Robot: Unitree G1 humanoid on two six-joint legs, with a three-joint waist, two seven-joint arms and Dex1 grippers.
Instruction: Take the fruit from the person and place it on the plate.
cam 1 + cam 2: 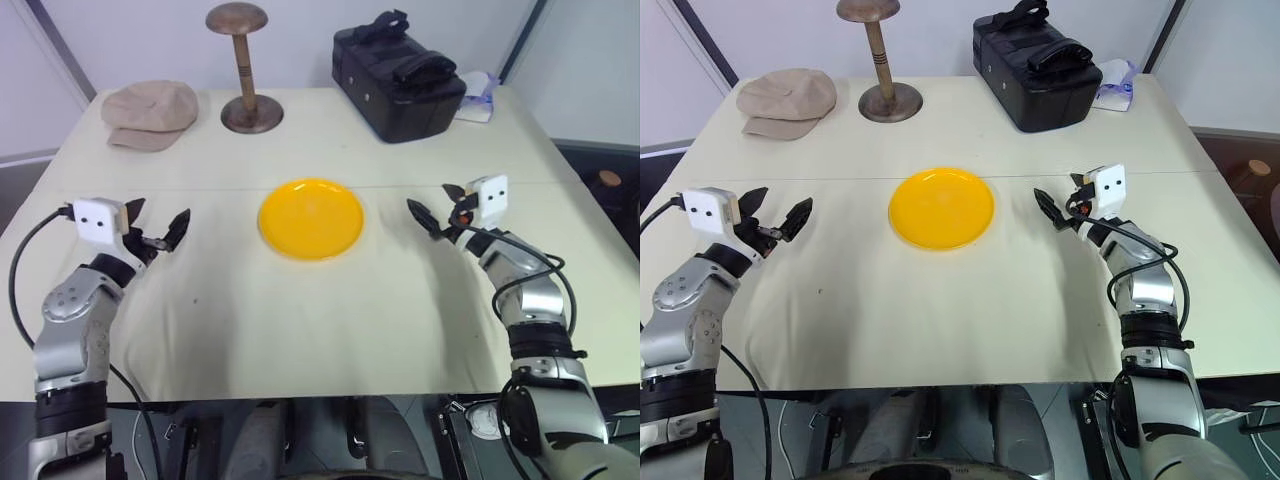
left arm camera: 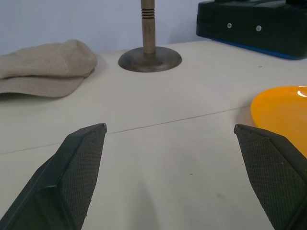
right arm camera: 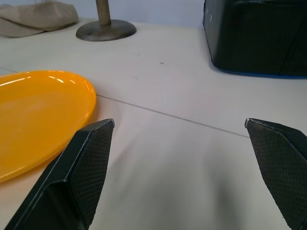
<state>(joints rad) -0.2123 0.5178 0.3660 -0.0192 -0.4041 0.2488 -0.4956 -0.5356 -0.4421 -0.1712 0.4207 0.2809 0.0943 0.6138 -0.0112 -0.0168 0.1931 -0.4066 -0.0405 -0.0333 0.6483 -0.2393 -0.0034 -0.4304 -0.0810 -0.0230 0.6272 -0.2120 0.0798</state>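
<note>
A bright yellow plate (image 1: 311, 217) lies bare at the middle of the cream surface (image 1: 300, 320), ready for a fruit that has not yet been handed over. The left tool (image 1: 158, 229) and right tool (image 1: 437, 209) hover on either side of it, both spread wide and holding nothing, seemingly waiting. Behind stand a beige cap (image 1: 150, 113), a wooden stand (image 1: 243, 70) and a black case (image 1: 398, 75), which half hides a pale blue-and-white item I cannot identify.

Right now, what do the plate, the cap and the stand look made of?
The plate looks like glossy yellow plastic: highlights along its rim. The cap looks like soft beige fabric, matte and creased. The stand looks like turned brown wood with a dull sheen, though the base could be metal.
</note>
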